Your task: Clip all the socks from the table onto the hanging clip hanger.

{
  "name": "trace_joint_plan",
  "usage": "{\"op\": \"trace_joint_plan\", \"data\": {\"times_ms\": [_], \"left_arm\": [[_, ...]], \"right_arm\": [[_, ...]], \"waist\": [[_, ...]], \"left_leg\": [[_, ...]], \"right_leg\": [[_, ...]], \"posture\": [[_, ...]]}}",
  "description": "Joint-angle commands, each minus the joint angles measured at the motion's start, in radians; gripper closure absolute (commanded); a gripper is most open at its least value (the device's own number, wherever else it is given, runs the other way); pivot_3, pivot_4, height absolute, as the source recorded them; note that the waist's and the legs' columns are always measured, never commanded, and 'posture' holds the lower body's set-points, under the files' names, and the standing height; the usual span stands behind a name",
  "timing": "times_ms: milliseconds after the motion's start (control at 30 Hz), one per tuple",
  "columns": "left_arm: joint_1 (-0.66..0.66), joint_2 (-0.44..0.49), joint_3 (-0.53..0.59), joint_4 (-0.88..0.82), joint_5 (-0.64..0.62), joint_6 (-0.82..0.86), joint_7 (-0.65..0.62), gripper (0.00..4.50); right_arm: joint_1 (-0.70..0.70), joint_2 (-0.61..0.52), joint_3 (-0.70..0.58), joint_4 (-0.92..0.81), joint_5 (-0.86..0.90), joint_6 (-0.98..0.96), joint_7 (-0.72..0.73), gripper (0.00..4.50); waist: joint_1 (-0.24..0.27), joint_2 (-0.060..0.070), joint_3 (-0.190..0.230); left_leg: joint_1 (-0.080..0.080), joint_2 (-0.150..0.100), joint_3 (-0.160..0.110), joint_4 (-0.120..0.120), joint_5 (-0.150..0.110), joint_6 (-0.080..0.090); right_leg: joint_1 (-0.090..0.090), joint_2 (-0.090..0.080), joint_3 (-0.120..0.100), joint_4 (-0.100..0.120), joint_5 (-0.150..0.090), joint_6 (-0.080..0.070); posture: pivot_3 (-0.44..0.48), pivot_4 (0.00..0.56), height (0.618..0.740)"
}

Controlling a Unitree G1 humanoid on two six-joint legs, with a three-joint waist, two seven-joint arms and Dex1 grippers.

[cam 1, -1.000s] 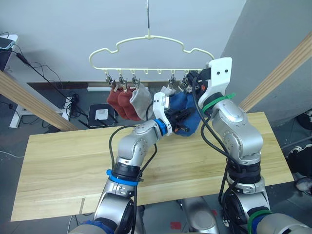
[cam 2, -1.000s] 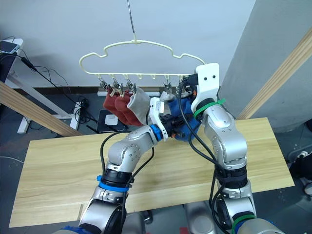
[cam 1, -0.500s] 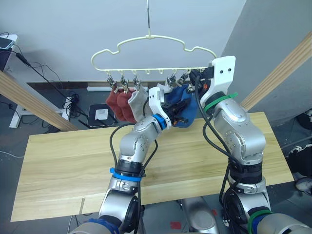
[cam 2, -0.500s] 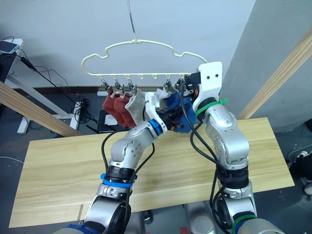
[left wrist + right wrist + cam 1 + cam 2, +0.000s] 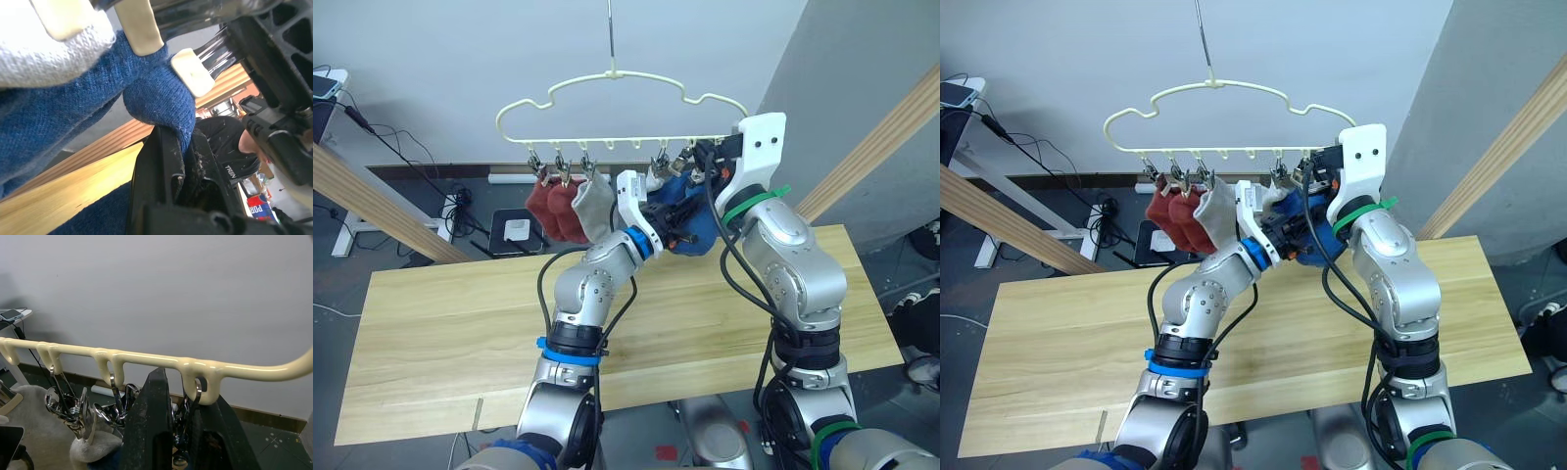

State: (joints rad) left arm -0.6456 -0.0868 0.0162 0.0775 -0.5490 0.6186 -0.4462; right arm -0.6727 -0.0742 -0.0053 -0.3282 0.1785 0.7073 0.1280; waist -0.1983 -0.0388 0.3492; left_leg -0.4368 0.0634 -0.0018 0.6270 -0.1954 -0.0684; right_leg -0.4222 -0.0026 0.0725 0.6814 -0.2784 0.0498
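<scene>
The last sock is going up. The table [image 5: 460, 313] is bare, and the hanger [image 5: 617, 103] already carries two red socks [image 5: 553, 208], a grey sock [image 5: 595, 204] beside them, and another grey one [image 5: 90, 450] further along by the blue. The left gripper [image 5: 674, 213] pinches a fold of blue sock [image 5: 156, 98] tight between its fingers and holds it right up under the clips at the hanger's right end. The right gripper [image 5: 183, 416] sits at the last clip [image 5: 195, 396] on the bar, its fingers narrow around the clip, seemingly squeezing it open. The sock's edge is already between those clip jaws; next, I'd say, the right lets the clip bite before the left lets go. Against a second ago, the left gripper has climbed only slightly with the sock, from already just below the bar; the right arm has barely shifted.
</scene>
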Motion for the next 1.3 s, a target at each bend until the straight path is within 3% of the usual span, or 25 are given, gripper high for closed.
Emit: {"op": "trace_joint_plan", "data": {"times_ms": [33, 333, 367, 400, 633, 667, 833, 1000, 1100, 1133, 1167, 1300], "left_arm": [[-0.034, -0.022, 0.005, -0.034, -0.02, -0.029, 0.001, 4.5], [-0.044, -0.029, 0.007, -0.03, -0.017, -0.039, -0.001, 4.5], [-0.044, -0.028, 0.006, -0.029, -0.015, -0.04, -0.002, 4.5], [-0.044, -0.028, 0.005, -0.028, -0.014, -0.04, -0.003, 4.5], [-0.022, 0.015, -0.045, -0.025, 0.042, -0.066, -0.036, 4.5], [-0.013, 0.041, -0.07, -0.019, 0.071, -0.072, -0.048, 4.5], [0.042, 0.184, -0.196, -0.008, 0.2, -0.189, -0.179, 3.12], [0.099, 0.29, -0.209, -0.061, 0.199, -0.185, -0.281, 1.53], [0.146, 0.403, -0.241, -0.104, 0.236, -0.232, -0.383, 0.64], [0.156, 0.429, -0.25, -0.108, 0.248, -0.249, -0.407, 0.27], [0.17, 0.462, -0.255, -0.117, 0.255, -0.266, -0.436, 0.02], [0.206, 0.543, -0.226, -0.147, 0.262, -0.316, -0.484, 0.02]], "right_arm": [[-0.006, -0.001, 0.01, -0.057, 0.006, -0.013, 0.001, 4.46], [-0.006, 0.015, -0.007, -0.061, 0.021, -0.003, -0.013, 4.46], [-0.006, 0.017, -0.009, -0.064, 0.024, -0.003, -0.013, 3.75], [-0.006, 0.018, -0.011, -0.066, 0.026, -0.004, -0.013, 3.61], [0.022, -0.002, -0.027, -0.16, 0.059, 0.043, 0.01, 1.04], [0.032, -0.011, -0.032, -0.188, 0.076, 0.061, 0.02, 1.04], [0.076, -0.081, -0.054, -0.299, 0.163, 0.156, 0.078, 1.0], [0.136, -0.2, -0.103, -0.4, 0.256, 0.229, 0.16, 1.0], [0.178, -0.288, -0.151, -0.441, 0.304, 0.247, 0.214, 0.42], [0.19, -0.311, -0.161, -0.444, 0.318, 0.247, 0.228, 0.03], [0.203, -0.335, -0.174, -0.45, 0.336, 0.251, 0.242, 0.0], [0.253, -0.425, -0.221, -0.481, 0.432, 0.277, 0.312, 0.0]], "waist": [[0.0, 0.0, 0.0], [0.0, 0.0, 0.0], [0.0, 0.0, 0.0], [0.0, 0.0, 0.0], [0.001, 0.0, 0.0], [0.001, 0.0, 0.0], [0.0, 0.0, 0.0], [0.002, 0.0, 0.0], [0.001, 0.0, 0.0], [0.001, 0.0, 0.0], [0.002, 0.0, 0.0], [0.004, 0.0, 0.0]], "left_leg": [[0.0, 0.0, 0.0, 0.0, 0.0, 0.0], [0.0, 0.0, 0.0, 0.0, 0.0, 0.0], [0.0, 0.0, 0.0, 0.0, 0.0, 0.0], [0.0, 0.0, 0.0, 0.0, 0.0, 0.0], [0.0, 0.0, 0.0, -0.001, 0.0, 0.0], [0.0, 0.0, 0.0, -0.001, 0.0, 0.0], [0.0, 0.0, 0.0, -0.001, 0.0, 0.0], [0.0, 0.0, 0.0, -0.001, 0.0, 0.0], [0.0, 0.0, 0.0, -0.001, 0.0, 0.0], [0.0, 0.0, 0.0, -0.002, 0.0, 0.0], [0.0, 0.0, 0.0, -0.002, 0.0, 0.0], [0.0, 0.0, 0.0, -0.001, 0.0, 0.0]], "right_leg": [[0.0, 0.0, 0.0, 0.0, 0.0, 0.0], [0.0, 0.0, 0.0, 0.0, 0.0, 0.0], [0.0, 0.0, 0.0, 0.0, 0.0, 0.0], [0.0, 0.0, 0.0, 0.0, 0.0, 0.0], [0.0, 0.0, 0.0, 0.0, 0.0, 0.0], [0.0, 0.0, 0.0, 0.0, 0.0, 0.0], [0.0, 0.0, 0.0, 0.0, 0.0, 0.0], [0.0, 0.0, 0.0, -0.001, 0.0, 0.0], [0.0, 0.0, 0.0, -0.001, -0.001, 0.001], [0.0, 0.0, 0.0, -0.001, -0.001, 0.001], [0.0, 0.0, 0.0, -0.001, -0.001, 0.001], [0.0, 0.0, 0.0, 0.0, -0.001, 0.001]], "posture": [[-0.316, 0.337, 0.732], [-0.314, 0.337, 0.732], [-0.315, 0.337, 0.732], [-0.315, 0.337, 0.732], [-0.313, 0.339, 0.732], [-0.315, 0.338, 0.732], [-0.321, 0.335, 0.732], [-0.321, 0.329, 0.732], [-0.315, 0.319, 0.732], [-0.312, 0.315, 0.732], [-0.312, 0.315, 0.732], [-0.296, 0.301, 0.732]]}}
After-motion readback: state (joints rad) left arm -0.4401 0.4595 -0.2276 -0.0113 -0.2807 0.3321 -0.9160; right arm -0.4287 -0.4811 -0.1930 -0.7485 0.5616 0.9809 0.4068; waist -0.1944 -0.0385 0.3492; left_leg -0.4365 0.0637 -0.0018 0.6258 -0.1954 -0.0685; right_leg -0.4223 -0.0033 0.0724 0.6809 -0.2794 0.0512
